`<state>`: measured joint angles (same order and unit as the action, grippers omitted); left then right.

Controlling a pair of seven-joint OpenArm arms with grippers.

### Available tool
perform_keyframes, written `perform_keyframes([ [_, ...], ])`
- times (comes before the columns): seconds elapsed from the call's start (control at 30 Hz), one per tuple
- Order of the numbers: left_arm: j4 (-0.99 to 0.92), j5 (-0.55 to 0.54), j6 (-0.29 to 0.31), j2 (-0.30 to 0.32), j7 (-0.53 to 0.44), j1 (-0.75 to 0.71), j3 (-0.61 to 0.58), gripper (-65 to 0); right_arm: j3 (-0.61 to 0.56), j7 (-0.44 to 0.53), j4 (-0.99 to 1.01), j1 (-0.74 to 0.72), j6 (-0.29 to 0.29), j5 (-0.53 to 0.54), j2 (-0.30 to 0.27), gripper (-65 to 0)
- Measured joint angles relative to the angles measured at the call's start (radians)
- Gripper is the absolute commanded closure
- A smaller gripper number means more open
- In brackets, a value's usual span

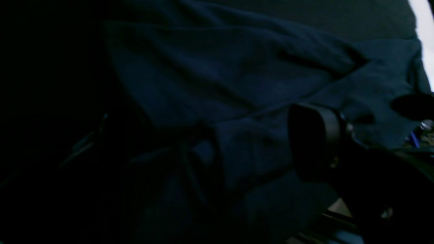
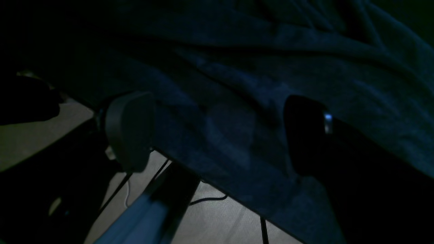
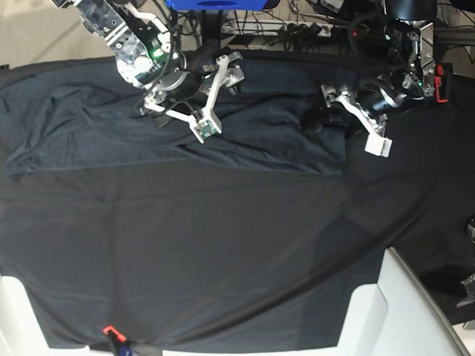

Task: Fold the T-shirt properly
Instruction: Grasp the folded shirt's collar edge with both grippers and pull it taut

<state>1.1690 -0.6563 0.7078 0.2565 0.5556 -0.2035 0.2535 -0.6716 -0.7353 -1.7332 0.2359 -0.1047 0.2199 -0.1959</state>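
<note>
The T-shirt point(image 3: 252, 137) lies rumpled across the far part of the table, a shade lighter than the black cloth point(image 3: 223, 252) under it. My right gripper point(image 3: 211, 70) is at the shirt's far edge near the middle. In the right wrist view its fingers point(image 2: 130, 132) stand wide apart, open, with a fold of the T-shirt point(image 2: 271, 67) lying between them over the table's back edge. My left gripper point(image 3: 323, 111) is low over the shirt's right end. In the left wrist view it point(image 1: 364, 125) is open over the wrinkled T-shirt point(image 1: 220, 74), holding nothing.
A white block point(image 3: 386, 311) rises at the front right corner, and another white edge shows at the front left. A small orange clip point(image 3: 110, 330) sits on the front edge. Cables and a power strip point(image 3: 297, 30) run behind the table.
</note>
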Motion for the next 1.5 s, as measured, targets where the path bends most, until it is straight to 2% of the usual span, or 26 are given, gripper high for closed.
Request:
perform_keyframes([
  [0.13, -0.006, -0.001, 0.0, -0.01, 0.003, -0.002, -0.008, -46.1, 0.0, -0.005, 0.0, 0.018, 0.0, 0.0, -0.002, -56.3],
  [0.2, -0.042, -0.009, 0.007, -0.009, -0.002, 0.008, -0.008, -37.7, 0.0, 0.0, 0.0, 0.017, 0.0, 0.0, -0.002, -55.1],
  [0.3, -0.114, -0.029, 0.009, -0.006, -0.012, 0.035, -0.007, -18.8, 0.006, 0.006, -0.002, 0.028, -0.001, 0.0, -0.003, -48.6],
  [0.37, -0.161, -0.027, 0.011, -0.005, -0.011, 0.057, -0.007, -1.6, 0.005, 0.03, -0.002, 0.033, 0.0, 0.002, -0.014, -45.0],
  [0.4, -0.175, -0.03, 0.013, -0.006, -0.014, 0.061, -0.008, 0.0, 0.005, 0.058, -0.002, 0.034, 0.0, 0.003, -0.021, -44.6],
  [0.5, -0.179, -0.026, 0.016, -0.008, -0.049, 0.055, -0.008, 0.0, 0.039, 0.134, -0.005, 0.063, -0.003, -0.003, -0.021, -44.7],
  [0.6, -0.18, -0.024, 0.019, -0.007, -0.047, 0.056, -0.005, 0.0, 0.132, 0.197, -0.011, 0.134, 0.003, 0.005, -0.007, -44.7],
  [0.7, -0.182, -0.017, 0.027, 0.008, -0.034, 0.056, 0.017, 0.0, 0.252, 0.219, -0.017, 0.17, 0.0, 0.004, 0.01, -44.7],
  [0.8, -0.183, -0.005, 0.031, 0.052, -0.016, 0.052, 0.07, 0.0, 0.336, 0.224, -0.021, 0.179, -0.01, -0.005, 0.009, -44.7],
  [0.9, -0.167, 0.024, 0.003, 0.116, -0.008, 0.035, 0.116, 0.0, 0.369, 0.224, -0.021, 0.195, 0.005, 0.001, 0.006, -44.7],
  [1.0, -0.109, 0.053, -0.02, 0.151, 0.014, 0.006, 0.145, 0.0, 0.384, 0.218, -0.021, 0.209, 0.007, 0.0, 0.008, -44.7],
  [1.13, 0.001, 0.072, -0.02, 0.157, 0.018, -0.05, 0.178, 0.0, 0.385, 0.224, -0.021, 0.206, 0.007, 0.0, 0.009, -44.7],
  [1.2, 0.106, 0.15, -0.021, 0.157, 0.022, -0.093, 0.18, 0.0, 0.385, 0.223, -0.021, 0.206, 0.007, 0.001, 0.009, -44.7],
  [1.27, 0.22, 0.236, -0.016, 0.129, 0.02, -0.132, 0.181, 0.0, 0.385, 0.223, -0.021, 0.208, 0.007, 0.001, 0.009, -44.7],
  [1.43, 0.452, 0.523, -0.003, -0.044, 0.027, -0.192, 0.145, 0.0, 0.386, 0.222, -0.021, 0.208, 0.007, 0.002, 0.012, -44.7],
  [1.5, 0.512, 0.65, -0.004, -0.082, 0.033, -0.193, 0.088, 0.0, 0.386, 0.223, -0.021, 0.209, 0.006, 0.0, 0.008, -44.7],
])
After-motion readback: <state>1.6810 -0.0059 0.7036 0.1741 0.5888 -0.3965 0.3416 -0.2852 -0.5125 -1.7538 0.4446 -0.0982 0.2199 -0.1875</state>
